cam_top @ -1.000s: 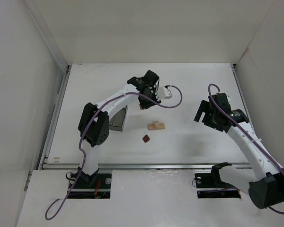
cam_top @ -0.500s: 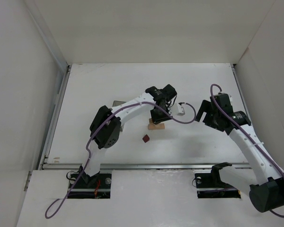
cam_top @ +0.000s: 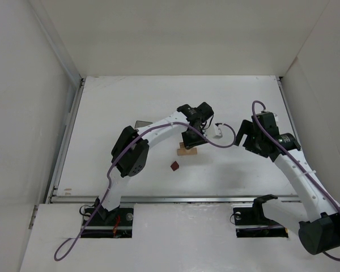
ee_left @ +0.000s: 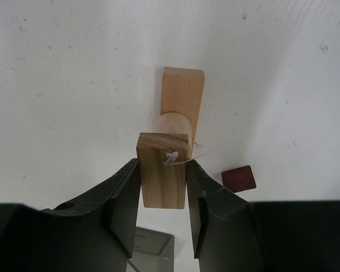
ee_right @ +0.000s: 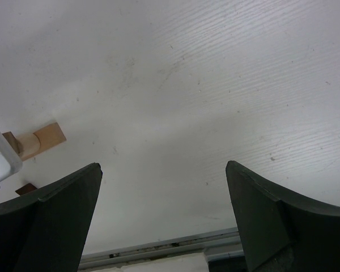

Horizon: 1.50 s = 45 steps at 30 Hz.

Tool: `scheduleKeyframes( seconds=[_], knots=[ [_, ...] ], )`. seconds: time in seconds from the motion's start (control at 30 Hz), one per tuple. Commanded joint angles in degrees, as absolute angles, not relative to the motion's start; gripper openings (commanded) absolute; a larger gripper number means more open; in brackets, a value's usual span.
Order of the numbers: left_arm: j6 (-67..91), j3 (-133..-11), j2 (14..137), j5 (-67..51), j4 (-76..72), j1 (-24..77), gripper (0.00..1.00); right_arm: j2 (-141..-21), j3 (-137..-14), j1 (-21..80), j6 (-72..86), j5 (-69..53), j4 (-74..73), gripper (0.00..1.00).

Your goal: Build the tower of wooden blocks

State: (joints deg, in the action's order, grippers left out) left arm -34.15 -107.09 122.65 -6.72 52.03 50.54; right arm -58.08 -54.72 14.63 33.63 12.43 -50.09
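Observation:
My left gripper is shut on a pale wooden block and holds it just above a small round tan piece. That piece lies on a flat tan plank. In the top view the left gripper hangs over these tan pieces. A dark red-brown cube lies alone on the table, in front of them and slightly left. My right gripper stands wide open over bare table to the right, with nothing between its fingers. It sees the plank at far left.
The dark grey bin stands left of the pieces, mostly hidden under the left arm, with a corner of the bin seen between the fingers. White walls enclose the table. A metal rail runs along the near edge.
My left arm has swung right from the bin to above the tan pieces, carrying the block; it has barely moved in the last half second. The right arm shifted slightly.

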Motion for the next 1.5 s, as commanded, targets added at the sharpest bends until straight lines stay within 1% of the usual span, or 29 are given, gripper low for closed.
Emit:
scheduleKeyframes(
  seconds=[0.0,1.2,1.47],
  knots=[
    [-34.01,-109.60,122.08,-7.65,52.73,50.80,0.00,-57.04,-56.34,14.68,32.96,12.83,-48.34,0.96],
    [-36.65,-106.70,122.61,-7.73,51.15,52.38,0.00,-57.04,-56.34,14.68,32.96,12.83,-48.34,0.96],
    [-37.18,-105.47,122.61,-7.73,50.63,52.38,0.04,-57.04,-56.34,14.68,32.96,12.83,-48.34,0.96]
  ],
)
